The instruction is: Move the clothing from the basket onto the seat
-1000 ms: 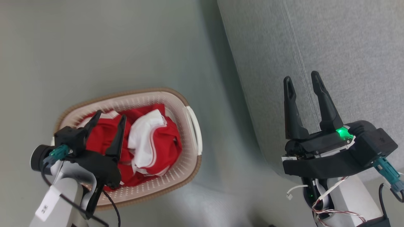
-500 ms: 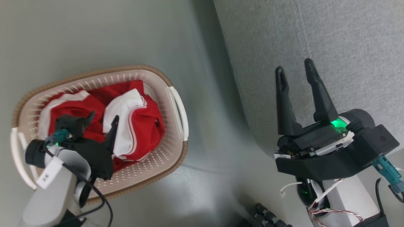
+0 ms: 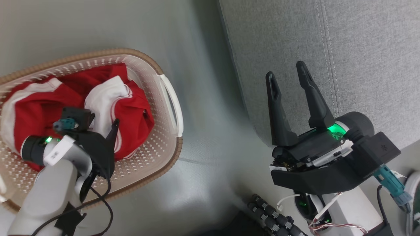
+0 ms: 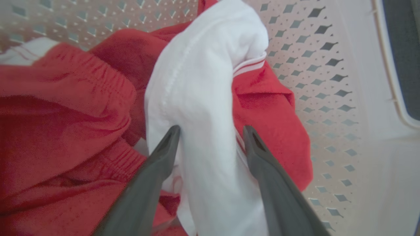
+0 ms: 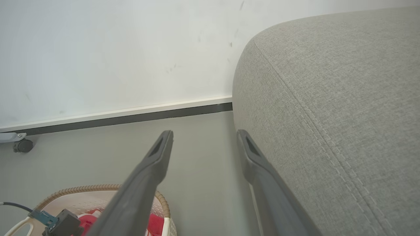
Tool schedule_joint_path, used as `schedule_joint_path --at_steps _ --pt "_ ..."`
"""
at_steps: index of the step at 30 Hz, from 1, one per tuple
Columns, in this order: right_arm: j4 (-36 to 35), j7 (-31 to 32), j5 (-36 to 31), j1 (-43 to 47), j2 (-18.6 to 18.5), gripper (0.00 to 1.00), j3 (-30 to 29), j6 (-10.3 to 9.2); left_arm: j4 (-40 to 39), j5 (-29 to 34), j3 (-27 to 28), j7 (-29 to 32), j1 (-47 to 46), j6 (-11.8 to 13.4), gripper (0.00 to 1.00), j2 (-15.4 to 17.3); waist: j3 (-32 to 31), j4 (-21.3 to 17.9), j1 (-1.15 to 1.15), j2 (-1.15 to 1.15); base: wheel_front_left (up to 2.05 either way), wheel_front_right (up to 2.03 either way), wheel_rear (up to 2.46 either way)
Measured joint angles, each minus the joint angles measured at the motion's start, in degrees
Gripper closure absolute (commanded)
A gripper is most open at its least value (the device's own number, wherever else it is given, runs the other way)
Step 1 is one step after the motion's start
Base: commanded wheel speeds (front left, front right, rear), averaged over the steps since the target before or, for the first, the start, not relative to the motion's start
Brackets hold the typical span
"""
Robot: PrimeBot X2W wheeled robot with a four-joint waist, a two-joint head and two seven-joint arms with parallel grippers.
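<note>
Wide open and empty, the nearer left gripper (image 4: 211, 131) straddles a white fold of the clothing (image 4: 203, 82) in the basket (image 3: 174, 154), running 12 to 6 o'clock between its fingers, while the open, empty right gripper (image 3: 284, 68) hovers by the seat (image 3: 361, 49) at 3 o'clock.

From the head: steeply down, basket (image 3: 149, 149) left, seat (image 3: 361, 49) right. From the left wrist: close, into the basket. From the right wrist: low, toward far wall (image 5: 98, 49), sharing both.
</note>
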Motion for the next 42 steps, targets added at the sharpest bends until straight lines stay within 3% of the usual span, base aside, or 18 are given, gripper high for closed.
schedule_joint_path --at_steps 6,7,8,9,22,36,42 --pt "0.2 0.0 0.6 0.0 0.0 0.00 1.5 -1.87 4.8 1.0 -3.3 3.4 -2.4 0.0 0.00 -0.9 1.5 -1.2 0.00 0.00 0.00 0.00 0.00" --pt "0.2 0.0 0.6 0.0 0.0 0.00 1.6 -1.96 5.2 1.0 -3.4 3.8 -2.5 0.0 0.04 -1.0 1.6 -1.3 0.00 0.00 0.00 0.00 0.00" --pt "0.2 0.0 0.7 0.0 0.0 0.00 1.7 -1.98 5.7 1.0 -3.5 3.9 -2.9 0.0 0.59 -1.2 1.6 -1.3 0.00 0.00 0.00 0.00 0.00" --pt "0.2 0.0 0.7 0.0 0.0 0.00 1.8 -2.21 6.0 1.0 -3.6 4.1 -3.3 0.0 1.00 -1.3 1.7 -1.4 0.00 0.00 0.00 0.00 0.00" --pt "1.9 0.0 2.5 -2.1 0.1 0.00 3.8 -3.45 9.0 0.2 -4.5 2.9 -4.8 -0.4 1.00 -0.5 0.3 -2.0 -0.01 0.00 0.00 0.00 0.00" --pt "7.2 0.0 2.8 -4.8 0.1 0.00 0.3 -3.38 7.6 -3.7 -8.8 -5.7 -3.0 -0.4 1.00 -1.3 -7.3 -0.5 -0.01 -0.01 0.00 0.00 0.00" --pt "9.1 0.0 2.8 -6.3 0.1 0.00 -1.4 -2.31 5.3 -4.6 -11.8 -9.4 -2.7 -0.4 1.00 -1.9 -11.6 1.2 -0.02 -0.02 0.00 0.00 0.00"
